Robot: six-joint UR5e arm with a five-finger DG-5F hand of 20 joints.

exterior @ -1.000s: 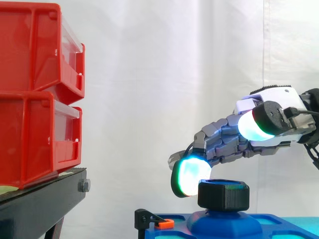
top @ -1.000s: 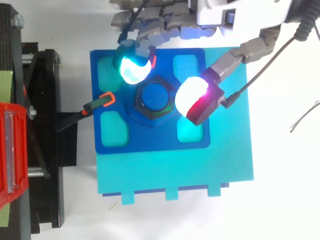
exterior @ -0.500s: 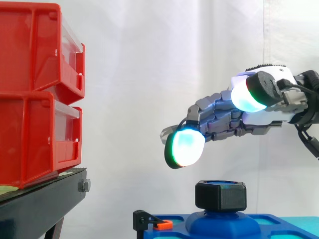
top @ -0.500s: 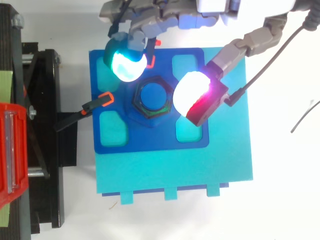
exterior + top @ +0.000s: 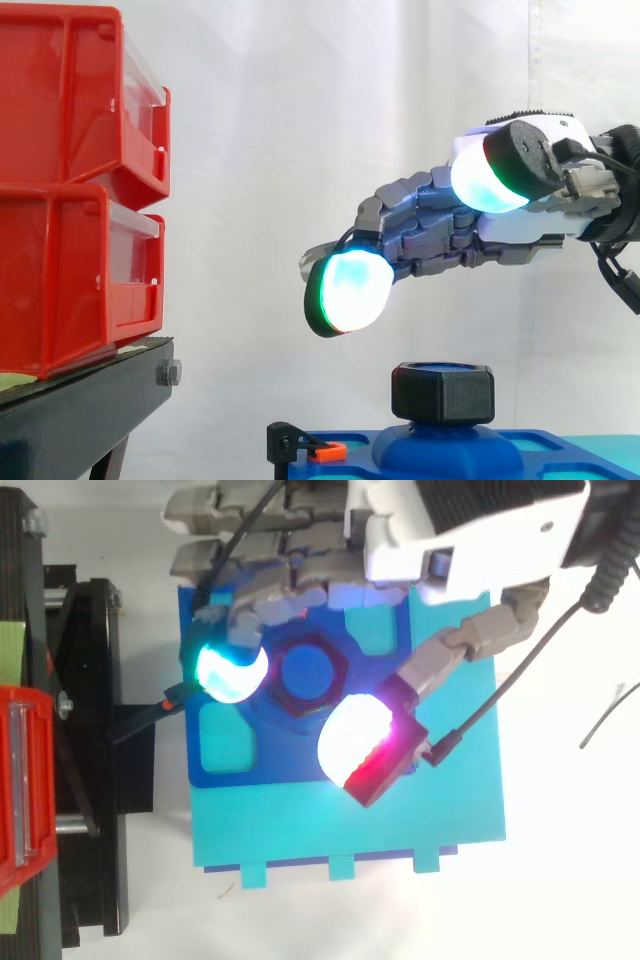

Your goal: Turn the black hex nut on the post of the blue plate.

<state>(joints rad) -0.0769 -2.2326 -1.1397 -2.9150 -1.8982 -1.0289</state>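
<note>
Hex nut (image 5: 443,393) on blue plate (image 5: 300,765); white curtain (image 5: 300,150) behind.

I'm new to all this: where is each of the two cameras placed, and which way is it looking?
Side view: sits beside the work at about its height, looking level across at the nut on the plate, bins at left; the hand reaches in from the right, above the nut.
Top view: sits overhead, looking straight down on the plate; the hand reaches in from the top edge.
Shared: both show the same hand, nut, plate and bins.
</note>
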